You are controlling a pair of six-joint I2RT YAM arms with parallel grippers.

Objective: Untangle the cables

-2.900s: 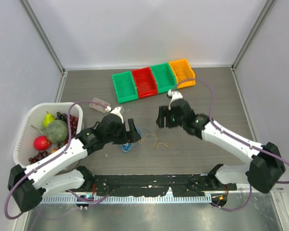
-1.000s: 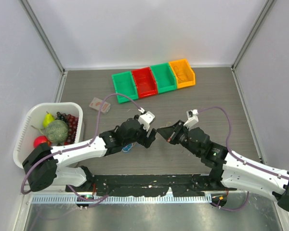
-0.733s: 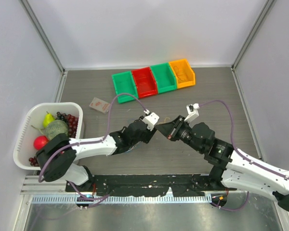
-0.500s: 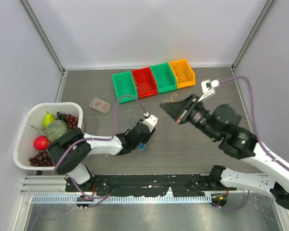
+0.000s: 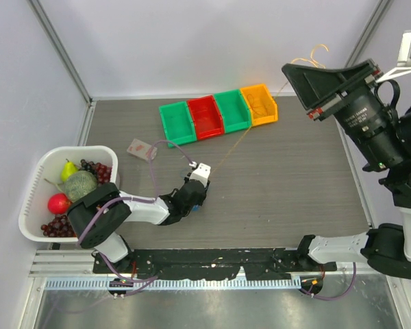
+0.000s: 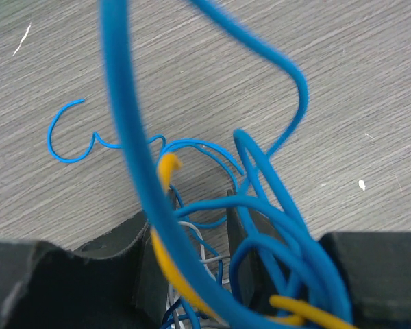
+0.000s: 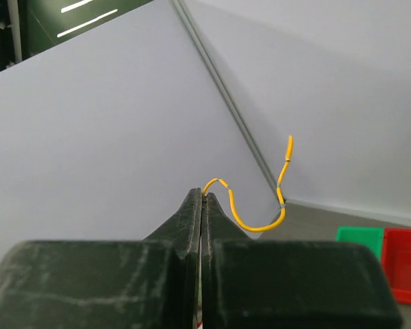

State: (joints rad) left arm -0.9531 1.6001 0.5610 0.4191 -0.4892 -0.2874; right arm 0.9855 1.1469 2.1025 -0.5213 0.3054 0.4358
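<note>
From above, the right claw hangs high, pinching a yellow cable that runs taut down to the left claw, low on the counter.

Left wrist: that claw, narrow, grips tangled cables, blue, yellow and white.

Right wrist: the fingers press together on the yellow cable, its end curling free.

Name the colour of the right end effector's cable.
Orange-yellow cable, clearest in the right wrist view.

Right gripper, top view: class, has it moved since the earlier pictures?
Yes. The right gripper moved from below-left of the orange bin to its upper right in the view, shut on the orange-yellow cable.
</note>
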